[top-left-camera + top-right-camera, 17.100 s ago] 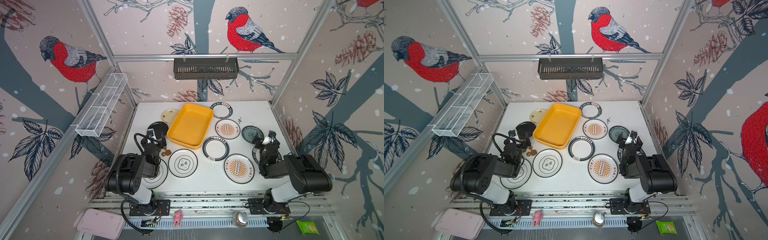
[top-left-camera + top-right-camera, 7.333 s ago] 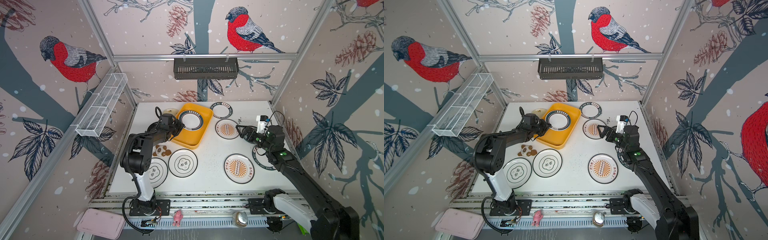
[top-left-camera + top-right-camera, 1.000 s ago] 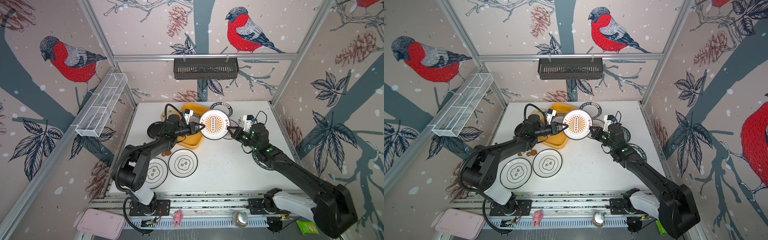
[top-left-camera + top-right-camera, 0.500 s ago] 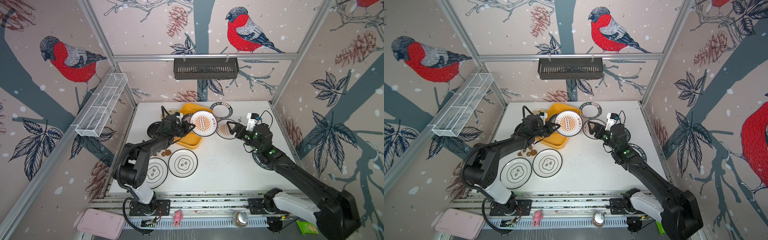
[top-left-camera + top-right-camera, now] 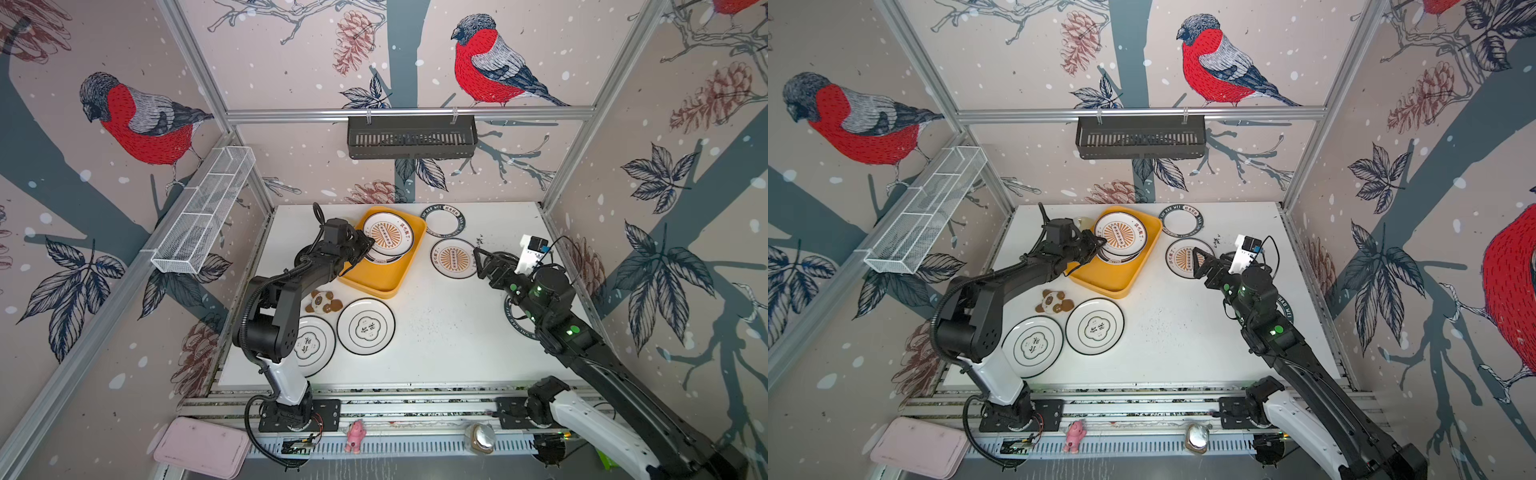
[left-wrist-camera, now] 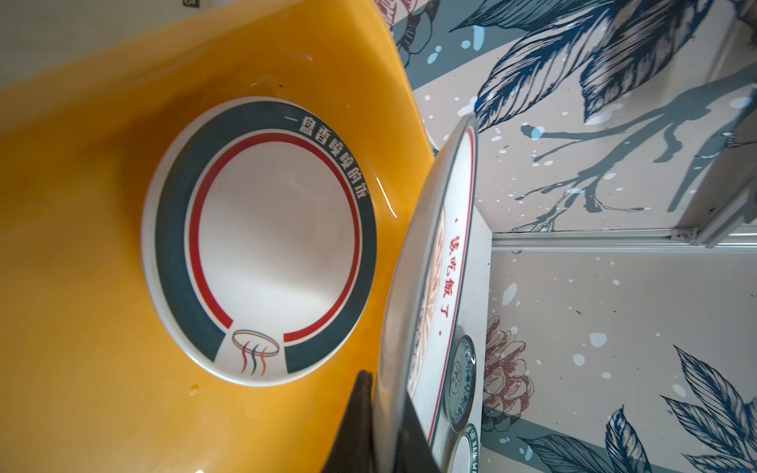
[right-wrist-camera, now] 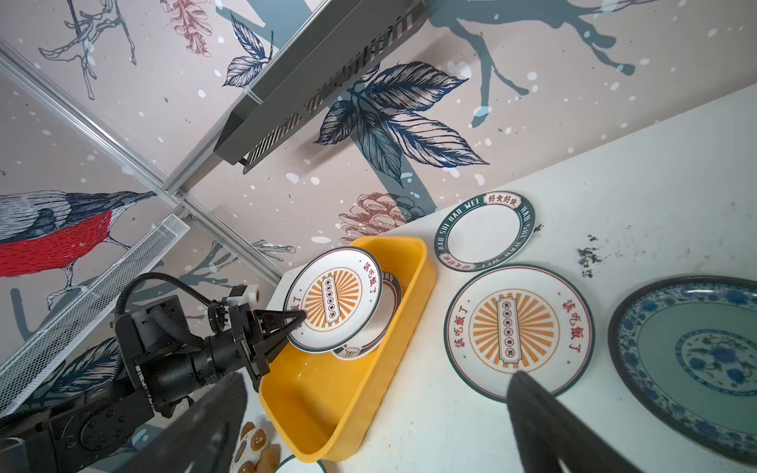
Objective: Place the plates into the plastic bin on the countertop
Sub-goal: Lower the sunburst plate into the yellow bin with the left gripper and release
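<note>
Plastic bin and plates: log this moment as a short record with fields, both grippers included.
left gripper: shut on the rim of the held sunburst plate, which is tilted above the plastic bin
right gripper: open, empty, by the edge of the second sunburst plate
in bin: one banded plate, below the held plate
on countertop: second sunburst plate, lettered ring plate, teal plate, two black-rimmed plates
other: panda toy beside the bin
</note>
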### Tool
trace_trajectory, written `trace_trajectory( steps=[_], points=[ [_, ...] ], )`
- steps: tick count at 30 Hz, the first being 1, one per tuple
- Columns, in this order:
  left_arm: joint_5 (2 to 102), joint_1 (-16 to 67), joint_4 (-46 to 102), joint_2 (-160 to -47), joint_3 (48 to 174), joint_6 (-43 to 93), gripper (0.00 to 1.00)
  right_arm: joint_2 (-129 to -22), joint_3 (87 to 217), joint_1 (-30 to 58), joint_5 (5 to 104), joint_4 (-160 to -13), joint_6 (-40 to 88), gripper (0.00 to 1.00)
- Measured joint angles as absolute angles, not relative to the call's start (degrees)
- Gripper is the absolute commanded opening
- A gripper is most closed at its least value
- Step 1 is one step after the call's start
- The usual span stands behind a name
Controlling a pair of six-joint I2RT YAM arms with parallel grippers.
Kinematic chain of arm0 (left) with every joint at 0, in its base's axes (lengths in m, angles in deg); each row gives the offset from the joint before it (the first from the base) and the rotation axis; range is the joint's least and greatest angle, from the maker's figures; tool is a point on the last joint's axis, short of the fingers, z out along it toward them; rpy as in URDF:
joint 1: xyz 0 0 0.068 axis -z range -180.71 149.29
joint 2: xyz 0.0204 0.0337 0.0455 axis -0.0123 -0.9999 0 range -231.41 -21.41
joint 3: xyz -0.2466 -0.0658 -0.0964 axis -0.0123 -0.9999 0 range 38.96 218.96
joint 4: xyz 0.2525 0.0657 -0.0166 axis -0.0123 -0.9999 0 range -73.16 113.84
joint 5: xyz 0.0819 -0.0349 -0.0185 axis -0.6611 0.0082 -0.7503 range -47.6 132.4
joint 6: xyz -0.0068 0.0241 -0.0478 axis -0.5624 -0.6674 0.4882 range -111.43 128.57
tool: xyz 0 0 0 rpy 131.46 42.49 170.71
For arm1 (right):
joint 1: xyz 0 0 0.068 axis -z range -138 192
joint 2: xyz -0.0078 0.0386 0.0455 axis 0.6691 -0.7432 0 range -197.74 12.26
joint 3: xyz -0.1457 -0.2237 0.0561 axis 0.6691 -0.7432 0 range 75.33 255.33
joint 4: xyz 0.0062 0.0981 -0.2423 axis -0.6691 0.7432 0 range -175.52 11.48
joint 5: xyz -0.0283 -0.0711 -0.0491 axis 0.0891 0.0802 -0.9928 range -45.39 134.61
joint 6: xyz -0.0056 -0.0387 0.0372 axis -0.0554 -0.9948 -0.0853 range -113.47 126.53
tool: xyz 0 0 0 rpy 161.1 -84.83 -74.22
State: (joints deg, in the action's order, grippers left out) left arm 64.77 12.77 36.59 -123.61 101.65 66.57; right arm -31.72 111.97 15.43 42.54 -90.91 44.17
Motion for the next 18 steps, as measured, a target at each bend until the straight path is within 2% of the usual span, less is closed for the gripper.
trace_trajectory(
  steps=[12,18],
  points=[
    [61.31,12.57,33.34,-133.09,110.97,67.27,0.11,-28.86,112.72,15.80,41.19,-87.52,42.71,1.00],
    [60.81,12.57,33.38,-136.41,111.77,69.52,0.11,-28.25,112.72,16.61,40.31,-85.56,42.56,1.00]
  ],
)
